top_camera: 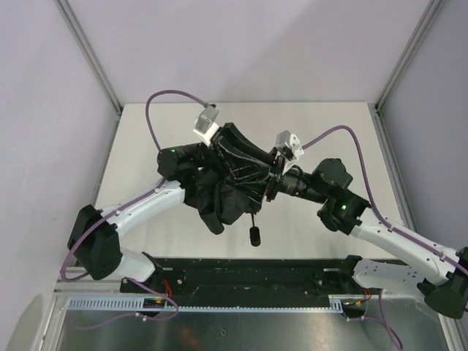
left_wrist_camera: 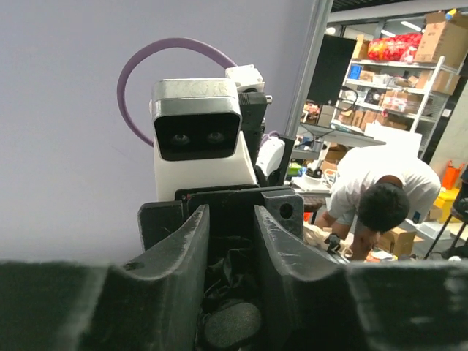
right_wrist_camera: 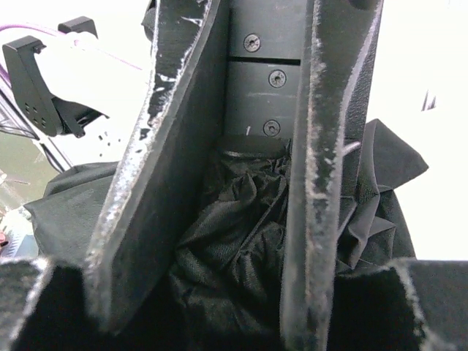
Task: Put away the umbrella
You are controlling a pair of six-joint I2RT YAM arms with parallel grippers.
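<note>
**Above the table's middle: umbrella between two grippers**

Over the table (top_camera: 146, 139), the half-collapsed umbrella (top_camera: 230, 186) hangs off the surface between both arms. The left gripper (top_camera: 214, 148) is beside it, partly open and opening further. The right gripper (top_camera: 272, 177) meets the umbrella's right side. Its fingers (right_wrist_camera: 146, 183) flank bunched fabric, but whether they pinch it cannot be told. The handle (top_camera: 254, 221) dangles below.
</note>
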